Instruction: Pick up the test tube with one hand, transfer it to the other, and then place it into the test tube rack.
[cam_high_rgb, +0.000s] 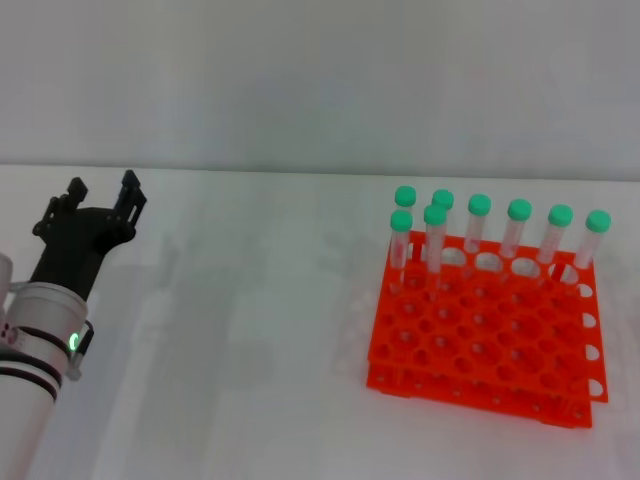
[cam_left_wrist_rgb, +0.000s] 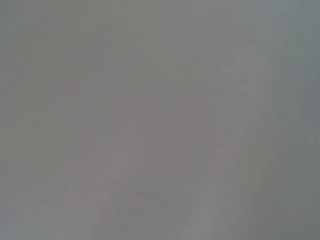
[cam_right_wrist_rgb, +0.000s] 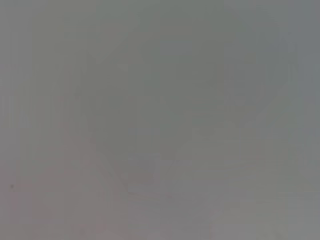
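The orange test tube rack (cam_high_rgb: 480, 350) stands on the white table at the right of the head view. Several clear test tubes with green caps (cam_high_rgb: 519, 210) stand upright in its back rows. I see no tube lying loose on the table. My left gripper (cam_high_rgb: 102, 186), black on a silver-white wrist with a green light, hovers at the far left, well away from the rack, open and empty. My right gripper is out of view. Both wrist views show only a blank grey surface.
The white table (cam_high_rgb: 250, 330) stretches between the left gripper and the rack. A pale wall rises behind the table's back edge (cam_high_rgb: 300, 170).
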